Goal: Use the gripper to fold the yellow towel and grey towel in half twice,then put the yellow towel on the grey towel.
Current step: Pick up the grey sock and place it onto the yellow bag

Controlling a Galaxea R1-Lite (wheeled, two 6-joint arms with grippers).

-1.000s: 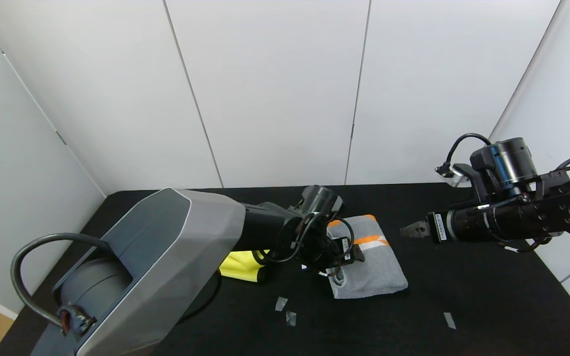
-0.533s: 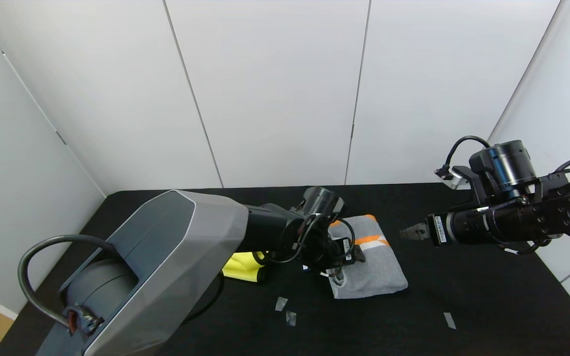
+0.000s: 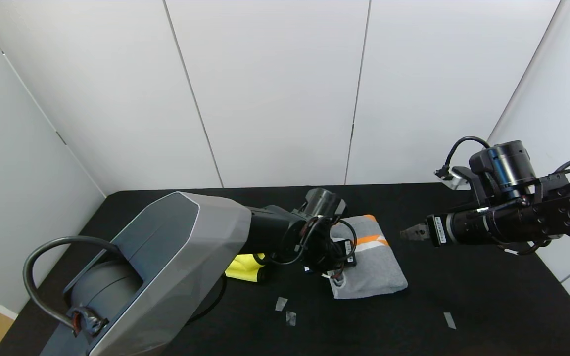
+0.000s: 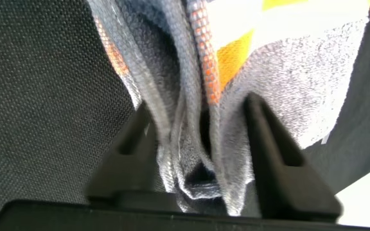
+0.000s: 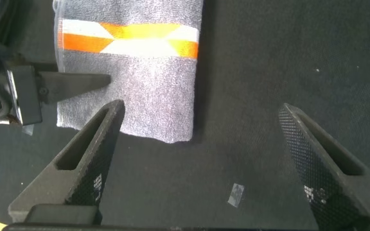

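Observation:
The grey towel (image 3: 376,269) lies folded in the middle of the black table, its orange-and-white band (image 3: 371,241) facing up. My left gripper (image 3: 347,258) sits low at the towel's left edge. In the left wrist view its two fingers (image 4: 262,147) press from both sides on the bunched layers of the grey towel (image 4: 288,70). The yellow towel (image 3: 243,267) shows only partly, left of that arm, mostly hidden behind it. My right gripper (image 3: 408,232) hovers open to the right of the grey towel (image 5: 146,77), nothing between its fingers (image 5: 88,154).
Small pieces of tape (image 3: 281,303) lie on the black table (image 3: 463,306) in front of the towels, another piece (image 3: 449,320) at the front right. White panels close the table at the back and sides. My left arm's big grey housing (image 3: 166,267) fills the front left.
The left gripper's fingers have come together onto the grey towel's left edge. The right arm has shifted only slightly.

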